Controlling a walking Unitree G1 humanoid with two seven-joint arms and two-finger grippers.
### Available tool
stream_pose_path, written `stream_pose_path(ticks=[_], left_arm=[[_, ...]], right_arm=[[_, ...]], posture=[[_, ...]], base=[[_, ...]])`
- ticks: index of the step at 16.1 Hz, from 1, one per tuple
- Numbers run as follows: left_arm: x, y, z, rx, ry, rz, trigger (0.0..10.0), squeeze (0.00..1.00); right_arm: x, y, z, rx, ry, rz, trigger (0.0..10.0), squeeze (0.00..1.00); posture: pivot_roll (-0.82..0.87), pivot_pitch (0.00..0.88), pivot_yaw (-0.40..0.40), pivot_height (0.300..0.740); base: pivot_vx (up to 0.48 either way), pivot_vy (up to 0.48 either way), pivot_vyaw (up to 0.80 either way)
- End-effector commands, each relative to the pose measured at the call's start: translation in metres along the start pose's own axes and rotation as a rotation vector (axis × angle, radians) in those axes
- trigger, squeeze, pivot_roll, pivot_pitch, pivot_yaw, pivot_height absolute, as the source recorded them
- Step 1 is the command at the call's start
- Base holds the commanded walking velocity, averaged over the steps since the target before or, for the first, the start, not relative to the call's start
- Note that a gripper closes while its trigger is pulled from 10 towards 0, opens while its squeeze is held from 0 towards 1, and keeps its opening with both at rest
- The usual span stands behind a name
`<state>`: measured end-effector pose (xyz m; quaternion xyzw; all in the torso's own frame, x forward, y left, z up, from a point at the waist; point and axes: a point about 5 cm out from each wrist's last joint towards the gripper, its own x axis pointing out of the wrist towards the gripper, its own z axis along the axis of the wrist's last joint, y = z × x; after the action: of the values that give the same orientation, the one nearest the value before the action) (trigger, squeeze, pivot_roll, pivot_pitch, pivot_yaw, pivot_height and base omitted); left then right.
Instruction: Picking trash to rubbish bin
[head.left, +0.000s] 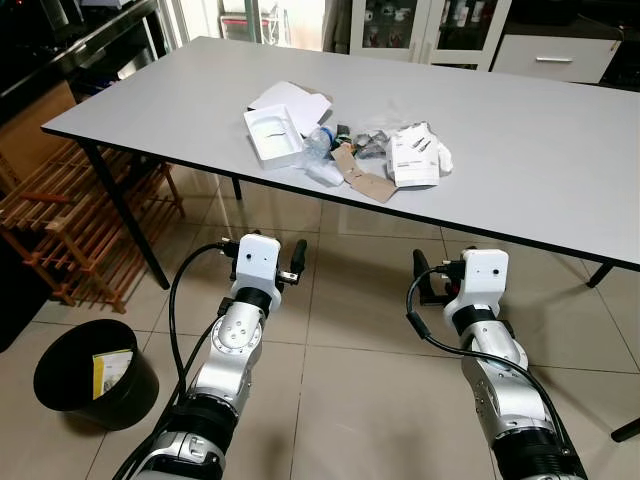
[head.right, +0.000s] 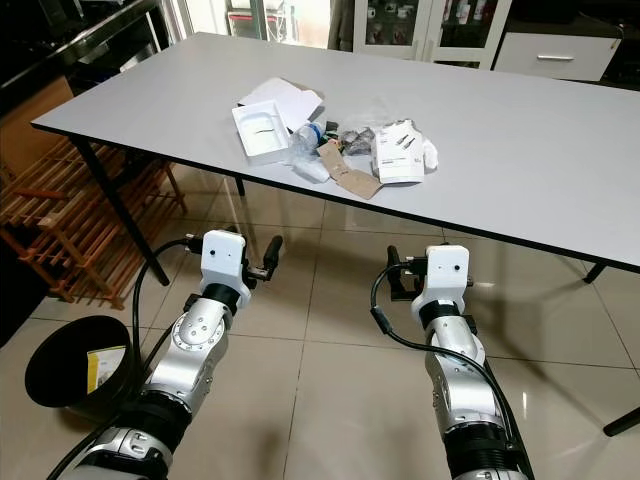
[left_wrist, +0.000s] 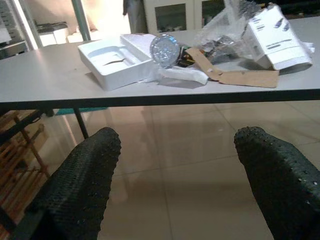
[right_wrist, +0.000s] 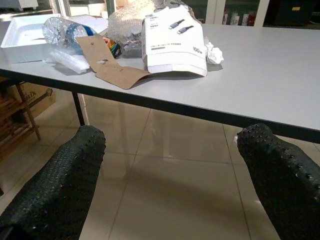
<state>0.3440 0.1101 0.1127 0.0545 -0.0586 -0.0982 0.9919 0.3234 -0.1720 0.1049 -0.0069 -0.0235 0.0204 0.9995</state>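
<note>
A pile of trash lies near the front edge of the grey table: a white tray box, white paper, a clear plastic bottle, a brown cardboard piece, bubble wrap and a white cable package. The black rubbish bin stands on the floor at my lower left with a yellow-labelled item inside. My left gripper and right gripper hover over the floor tiles, slightly above table height and short of the table edge. Both are open, fingers wide apart, holding nothing.
A wooden slatted rack stands at the left beside the table legs. White cabinets line the far wall. Tiled floor lies between me and the table.
</note>
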Motion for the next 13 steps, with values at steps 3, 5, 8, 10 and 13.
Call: stream_pose_path(ticks=[3, 5, 8, 10, 13], left_arm=[[-0.0013, -0.0023, -0.0027, 0.013, 0.020, -0.004, 10.0, 1.00], [-0.0010, -0.0047, -0.0041, 0.031, 0.032, -0.030, 10.0, 0.00], [-0.0004, -0.0041, -0.0036, 0.020, 0.031, -0.018, 10.0, 0.00], [-0.0004, -0.0050, -0.0028, 0.013, 0.027, -0.021, 10.0, 0.00], [-0.0001, -0.0060, -0.0018, -0.003, 0.030, -0.035, 10.0, 0.00]], right_arm=[[0.0014, -0.0004, 0.0016, 0.008, 0.000, -0.003, 10.0, 1.00], [0.0025, 0.0005, 0.0013, -0.010, 0.008, -0.001, 10.0, 0.00], [0.0029, 0.0010, 0.0013, -0.005, 0.007, -0.001, 10.0, 0.00], [0.0026, 0.0013, 0.0010, -0.005, 0.008, -0.001, 10.0, 0.00], [0.0021, 0.0015, 0.0005, -0.005, 0.011, 0.001, 10.0, 0.00]], posture=[[-0.08, 0.096, 0.050, 0.740], [-0.08, 0.090, 0.051, 0.740], [-0.08, 0.082, 0.054, 0.740], [-0.08, 0.080, 0.055, 0.740], [-0.08, 0.086, 0.053, 0.740]], base=[[0.000, 0.000, 0.00], [0.000, 0.000, 0.00], [0.000, 0.000, 0.00], [0.000, 0.000, 0.00], [0.252, 0.000, 0.00]])
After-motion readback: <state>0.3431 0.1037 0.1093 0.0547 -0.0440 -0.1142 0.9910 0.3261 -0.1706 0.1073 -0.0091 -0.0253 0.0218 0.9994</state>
